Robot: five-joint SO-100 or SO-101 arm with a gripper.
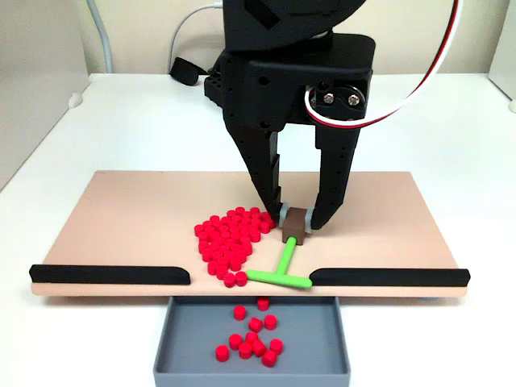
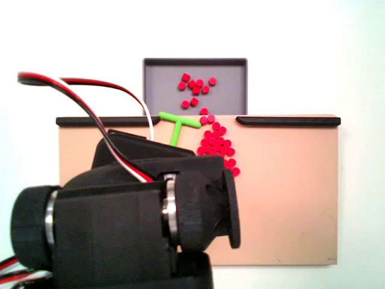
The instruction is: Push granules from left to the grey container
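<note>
Farthest from me, the grey container holds about a dozen granules; most wait on the board just before the gap. My gripper pinches the pusher's brown handle, so I judge the job is barely a quarter done.

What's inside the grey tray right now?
About ten small red cylindrical granules lie loose on the floor of the shallow blue-grey plastic tray, mostly mid-tray, with one close to the board's edge. Nothing covers the tray in both fixed views.
</note>
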